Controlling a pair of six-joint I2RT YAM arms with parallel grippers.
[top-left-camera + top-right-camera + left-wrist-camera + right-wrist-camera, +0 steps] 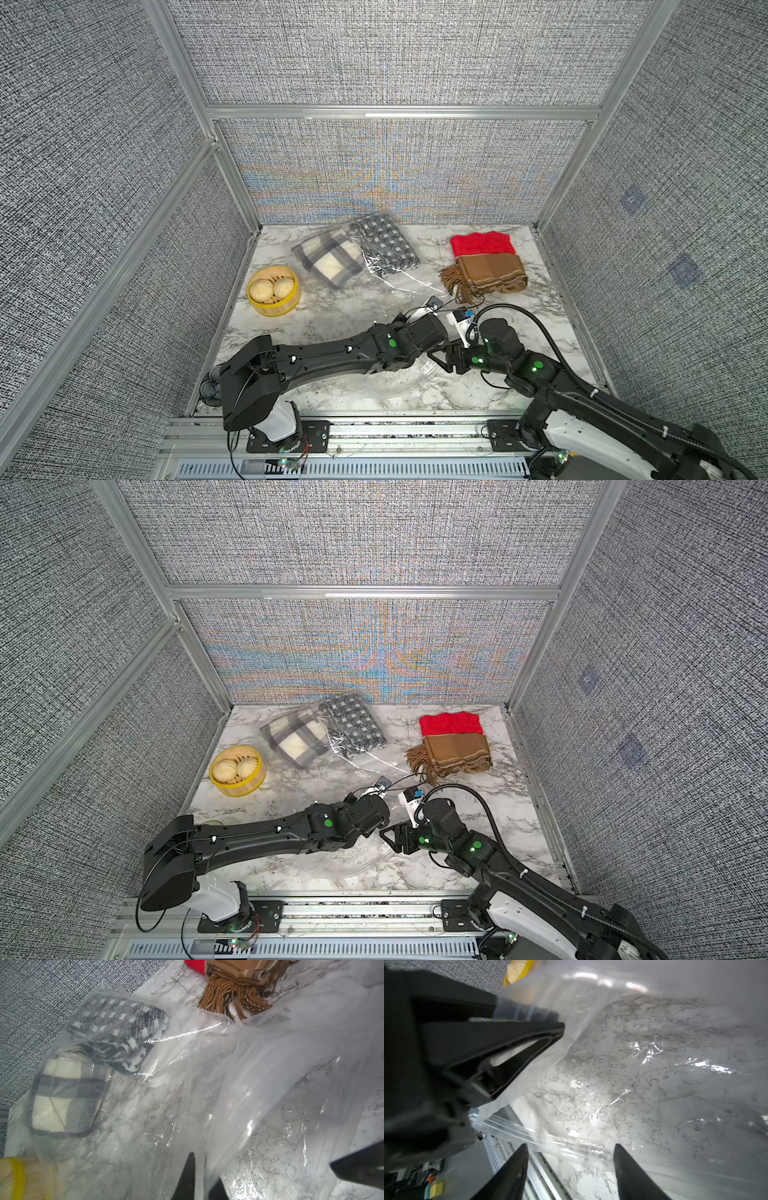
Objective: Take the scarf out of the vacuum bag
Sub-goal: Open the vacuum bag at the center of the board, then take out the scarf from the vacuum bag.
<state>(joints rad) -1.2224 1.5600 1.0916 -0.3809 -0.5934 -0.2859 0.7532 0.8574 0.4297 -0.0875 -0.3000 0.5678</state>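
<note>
Left gripper [560,1026]: black fingers pressed together, pinching a fold of the vacuum bag [386,282].
Right gripper [571,1145]: fingers spread apart, the bag's zip edge just past their tips.
Bag: clear, crinkly, glossy film, mid-table, running from far centre toward the near edge.
Inside, far end: folded soft plaid scarf [330,259] left, woven houndstooth scarf [388,245] right.
Table [519,332]: smooth white marble pattern, grey veins.

Matt black casings are seen on the left arm [324,357] and right arm [582,399] (white shells [279,419] at the bases), dotted with green lights [392,343]; the right gripper [437,360] is built of triangular open frames.
</note>
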